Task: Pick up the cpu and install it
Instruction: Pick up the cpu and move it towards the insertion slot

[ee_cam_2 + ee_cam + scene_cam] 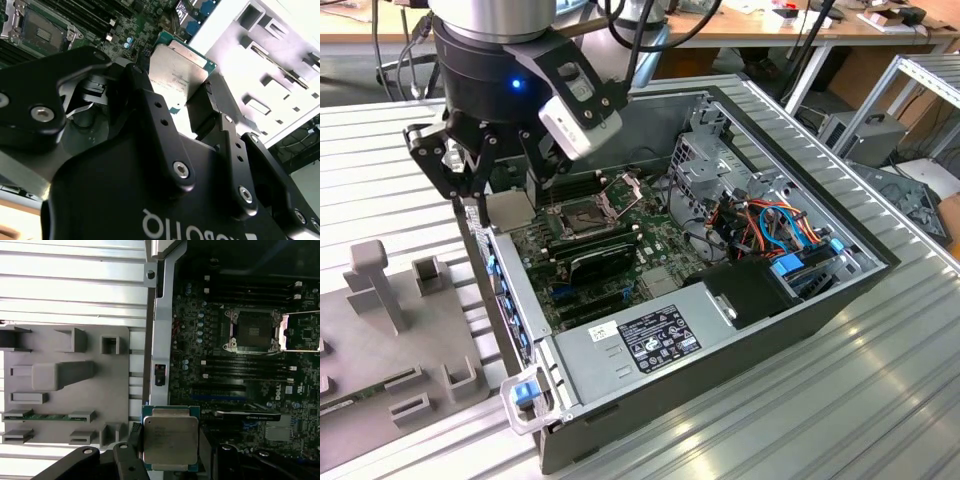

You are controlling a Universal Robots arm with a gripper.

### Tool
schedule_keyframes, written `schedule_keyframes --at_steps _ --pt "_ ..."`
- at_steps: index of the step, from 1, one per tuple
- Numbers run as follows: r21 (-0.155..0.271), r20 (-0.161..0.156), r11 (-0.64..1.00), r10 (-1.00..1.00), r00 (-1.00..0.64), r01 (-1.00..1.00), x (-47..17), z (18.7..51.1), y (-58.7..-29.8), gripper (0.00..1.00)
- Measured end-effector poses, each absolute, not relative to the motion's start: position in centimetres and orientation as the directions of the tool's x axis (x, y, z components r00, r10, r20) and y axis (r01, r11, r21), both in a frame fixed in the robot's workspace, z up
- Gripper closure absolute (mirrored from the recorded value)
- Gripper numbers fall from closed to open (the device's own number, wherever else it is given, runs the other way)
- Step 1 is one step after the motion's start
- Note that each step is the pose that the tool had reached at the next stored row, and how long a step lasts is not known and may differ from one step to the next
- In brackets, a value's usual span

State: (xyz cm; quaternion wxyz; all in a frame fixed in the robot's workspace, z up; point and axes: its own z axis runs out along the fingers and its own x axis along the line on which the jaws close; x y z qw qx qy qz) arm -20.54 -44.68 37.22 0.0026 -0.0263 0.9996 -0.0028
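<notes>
Jaws are opening around the cpu, a small thin flat square chip with a dull grey metal face and a green rim. They are letting go of two opposite edges, with the cpu level, face toward both wrist views.

In the exterior view the cpu is over one side wall of the open black computer case, which is lying on its side on the ribbed aluminium worktop. The cpu is not yet over the square silver-framed socket on the green motherboard. The socket's frame appears to be standing open, with the dark contact bed showing. In the first wrist view the cpu and the socket are lying well apart, with long black memory sticks running beside the socket.

A grey moulded fixture tray is resting on the worktop just outside the case, and a green memory module is lying in one of its slots.

As a judgement, the grip is loosening on thin edges, so the cpu could be slipping or tilting. A cpu arriving rotated or off-centre could be pressing a corner into the fine contacts and bending them. The case wall and the raised frame are standing close enough that a brush could be knocking the cpu askew.
</notes>
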Motion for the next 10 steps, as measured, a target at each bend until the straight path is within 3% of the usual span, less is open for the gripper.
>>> schedule_keyframes --at_steps 10 --pt "-0.006 -0.005 0.999 -0.052 -0.999 -0.052 -19.38 37.22 -44.68 0.45"
